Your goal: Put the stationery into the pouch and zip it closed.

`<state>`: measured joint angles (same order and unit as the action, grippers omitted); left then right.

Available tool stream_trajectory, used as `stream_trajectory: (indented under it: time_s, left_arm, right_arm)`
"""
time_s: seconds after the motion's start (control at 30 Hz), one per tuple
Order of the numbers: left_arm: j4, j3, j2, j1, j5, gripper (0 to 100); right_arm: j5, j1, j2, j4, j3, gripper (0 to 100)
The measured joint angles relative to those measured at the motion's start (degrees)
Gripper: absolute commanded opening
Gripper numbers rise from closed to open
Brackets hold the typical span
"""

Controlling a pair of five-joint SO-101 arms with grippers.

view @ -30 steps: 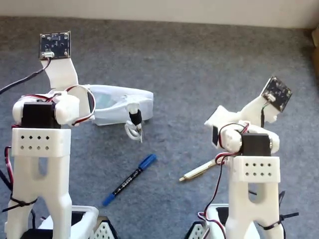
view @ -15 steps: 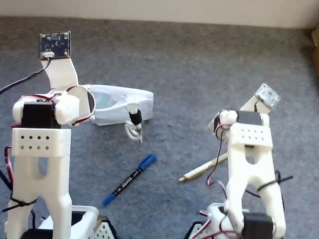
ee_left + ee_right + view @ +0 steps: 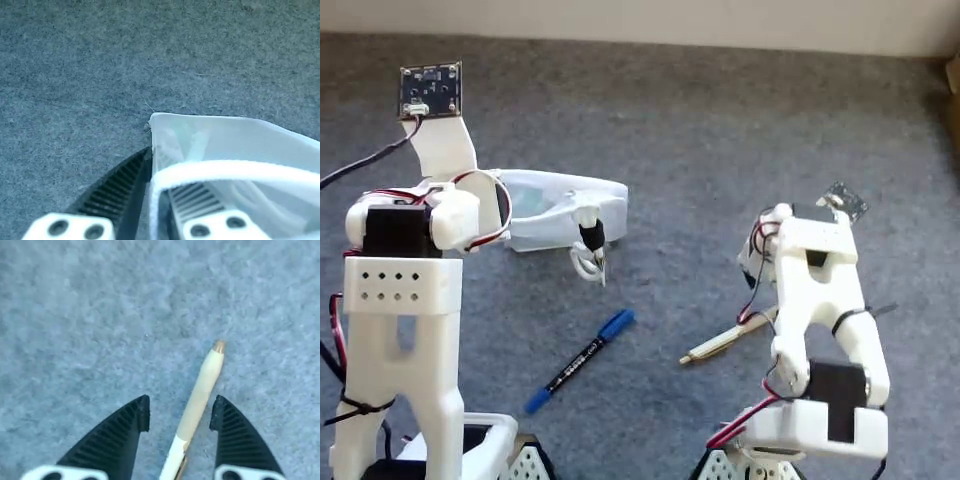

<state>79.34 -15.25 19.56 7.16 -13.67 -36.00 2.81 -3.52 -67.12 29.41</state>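
Pouch [image 3: 560, 200] lies left of table [image 3: 720, 120] middle. Left tool [image 3: 156, 170] is clamped on its rim. Cream pen [image 3: 200, 385] lies flat toward right front edge, between spread jaws of right tool [image 3: 181, 402]; no contact seen. Blue marker [image 3: 582, 360] lies near front centre.

Risks:
- Pen sits closer to one jaw and slants across gap, so closing may roll it or pinch it askew, then drop it on lift.
- Thin pouch rim may slip from left tool.

Rim of the white pouch [image 3: 225, 145] tight between the fingers [image 3: 117, 187] of the left gripper [image 3: 157, 172], grey carpet [image 3: 100, 60] beyond.
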Motion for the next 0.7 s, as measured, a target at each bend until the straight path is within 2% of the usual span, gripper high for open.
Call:
stream_trajectory:
  time_s: [0.37, 0.57, 0.7]
  left_arm:
    - [0.0, 0.0, 0.0, 0.0, 0.0, 1]
    - [0.0, 0.0, 0.0, 0.0, 0.0, 1]
    - [0.0, 0.0, 0.0, 0.0, 0.0, 1]
  right_arm:
    - [0.0, 2.1, 13.9, -0.3, -7.4, 19.3]
    - [0.0, 2.5, 18.4, -0.6, -10.9, 5.6]
    - [0.0, 2.7, 18.9, -0.7, -11.6, 1.9]
